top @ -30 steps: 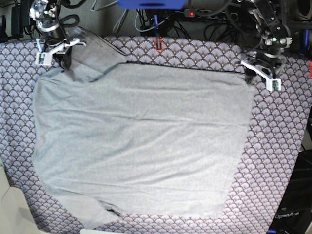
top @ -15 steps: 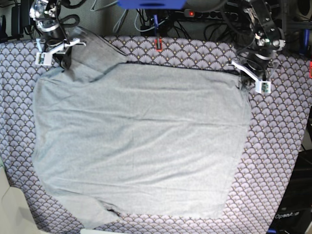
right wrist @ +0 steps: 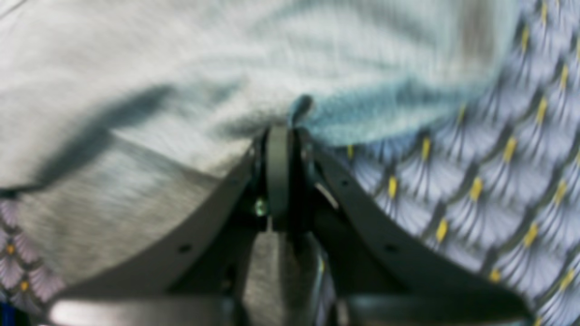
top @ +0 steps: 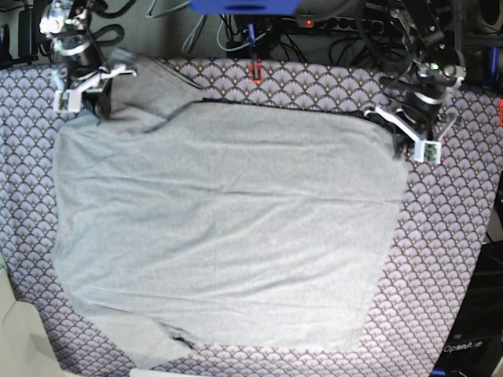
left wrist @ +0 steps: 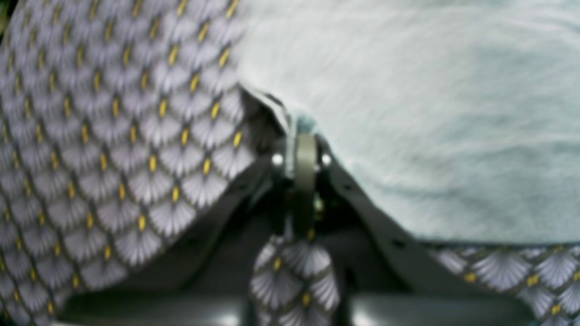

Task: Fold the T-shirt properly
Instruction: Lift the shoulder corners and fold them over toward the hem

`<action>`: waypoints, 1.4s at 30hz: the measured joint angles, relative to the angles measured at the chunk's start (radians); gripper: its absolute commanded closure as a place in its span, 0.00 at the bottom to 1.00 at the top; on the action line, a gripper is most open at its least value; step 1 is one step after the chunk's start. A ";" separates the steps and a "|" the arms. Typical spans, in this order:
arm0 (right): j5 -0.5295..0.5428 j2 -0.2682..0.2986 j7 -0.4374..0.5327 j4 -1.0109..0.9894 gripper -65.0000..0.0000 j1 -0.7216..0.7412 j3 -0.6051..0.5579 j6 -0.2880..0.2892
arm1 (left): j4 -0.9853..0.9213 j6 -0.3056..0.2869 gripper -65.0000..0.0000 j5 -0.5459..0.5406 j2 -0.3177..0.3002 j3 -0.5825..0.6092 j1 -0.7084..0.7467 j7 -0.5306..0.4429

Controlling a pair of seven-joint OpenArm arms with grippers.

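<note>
Pinching a far corner of the T-shirt [top: 228, 228], the right gripper [top: 81, 93] sits at base-view left as before. Spread flat on the purple table cloth [top: 448, 236], the garment runs left-right, sleeves leftward. The left gripper [top: 409, 140], earlier open, now clamps the opposite corner.

The T-shirt [top: 228, 228] is soft, matt heather-grey knit cloth, faintly fuzzy and lightly rippled. The table cloth [top: 448, 236] under it is a matt woven fabric printed with purple scallops and yellow flecks. The left gripper's [left wrist: 304, 136] fingers [left wrist: 362, 213] look like dull dark plastic, though blur obscures them.
</note>
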 measured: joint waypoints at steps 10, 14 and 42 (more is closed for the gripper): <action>0.002 0.058 -0.021 0.140 1.00 0.065 0.000 0.005 | 0.057 0.005 1.00 0.003 -0.005 -0.004 -0.145 0.158; 0.003 0.117 -0.142 0.140 1.00 0.154 0.001 0.010 | 0.054 0.005 1.00 -0.003 -0.040 0.002 -0.224 0.203; 0.002 0.288 -0.336 -0.354 1.00 0.717 -0.144 0.013 | -0.488 0.017 1.00 0.002 -0.147 0.071 -0.688 0.177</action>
